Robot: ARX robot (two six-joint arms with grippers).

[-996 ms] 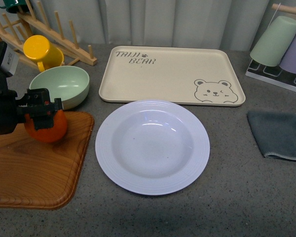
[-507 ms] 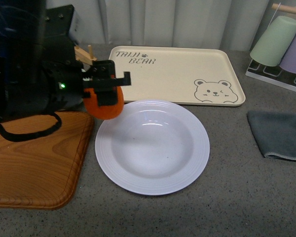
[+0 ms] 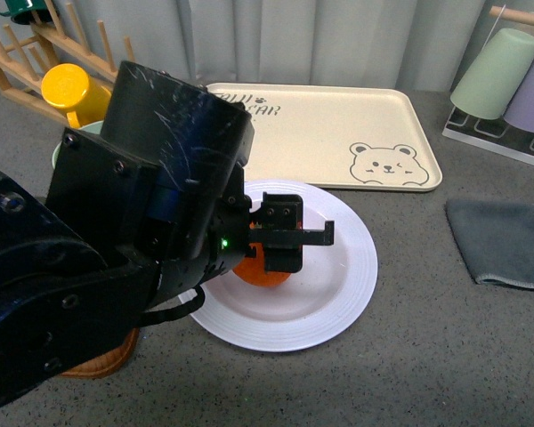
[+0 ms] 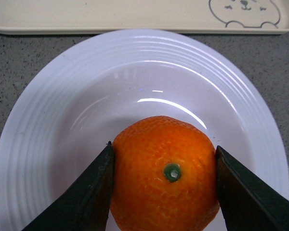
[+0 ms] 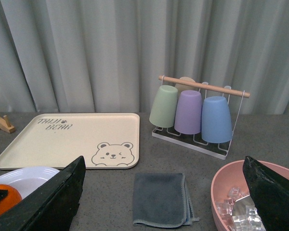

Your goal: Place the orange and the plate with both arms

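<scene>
Your left gripper (image 4: 164,149) is clamped on the orange (image 4: 164,175), low over the middle of the white plate (image 4: 53,110); whether fruit touches plate, you cannot tell. Releasing it is left to do, and probably moving the plate, which lies just in front of the tray (image 3: 338,133). Your right gripper (image 5: 164,161) is wide and empty. The orange looks bright and dimpled, its green stem dot facing the wrist camera.

A pale grey curtain (image 5: 111,48) hangs in soft vertical pleats across the whole back of the scene, reaching down to the far edge of the counter (image 3: 445,356). The counter is a dark grey, finely speckled matte surface. The light is even and diffuse, throwing only faint shadows.
</scene>
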